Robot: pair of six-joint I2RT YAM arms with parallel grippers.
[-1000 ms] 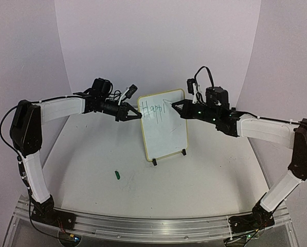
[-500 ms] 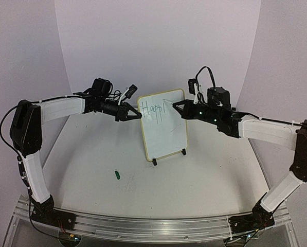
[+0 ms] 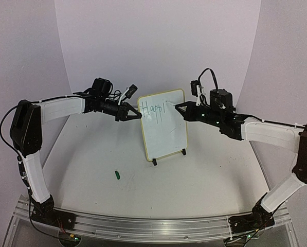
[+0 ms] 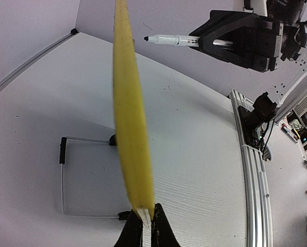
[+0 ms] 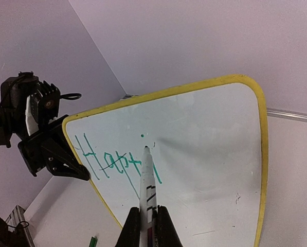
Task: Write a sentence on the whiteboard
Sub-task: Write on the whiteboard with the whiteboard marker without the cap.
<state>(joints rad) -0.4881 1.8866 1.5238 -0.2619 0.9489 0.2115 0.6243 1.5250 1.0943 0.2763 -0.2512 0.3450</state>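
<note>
A small rectangular whiteboard (image 3: 166, 136) with rounded corners, a pale yellow frame and two small black feet is seen standing upright near the middle of a white desk (image 3: 86, 164), between two robot arms. Its left edge is pinched by the left end effector (image 3: 138, 117), whose narrow black fingers are closed on the yellow frame, as the left wrist view shows edge-on. A slim white marker (image 5: 147, 181) with a dark tip is clamped lengthwise in the closed right end effector (image 3: 177, 107) and aimed at the upper part of the board. Thin green handwritten lettering (image 5: 113, 160) is visible along the top left of the writing surface; only "Happi" can be read, with a dot above the last stroke. The marker tip is poised just right of that last letter. From the left wrist view it appears slightly clear of the surface, though contact cannot be ruled out. A small green marker cap (image 3: 118, 175) is lying on the desk, well apart from the board and nearer the arm bases. The step in hand is judged to be the writing of the first word, with most of the sentence not yet written. For the next move, the tip would need to be pressed lightly onto the board just right of the "i" and drawn through the next letter, while the board is braced so that it is not tipped or pushed backward.
</note>
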